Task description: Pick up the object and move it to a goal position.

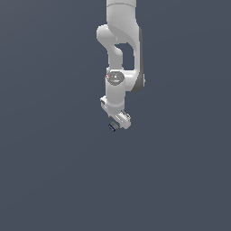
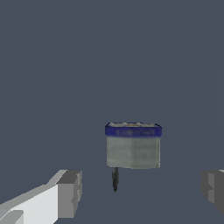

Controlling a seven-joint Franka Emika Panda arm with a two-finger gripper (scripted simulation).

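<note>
Object (image 2: pixel 133 146) between spread fingers (image 2: pixel 69 193) (wrist view) — untouched

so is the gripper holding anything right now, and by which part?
Nothing held. The gripper is open, its fingers wide apart, and the block sits between and beyond them, untouched.

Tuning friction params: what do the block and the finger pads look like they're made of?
Block: matte grey-olive face under a glossy-looking dark blue rim, possibly printed plastic or card; the render leaves it open. Finger pads: flat matte grey, rubber-like, on white hard-looking fingers. Both are simulator textures.
</note>
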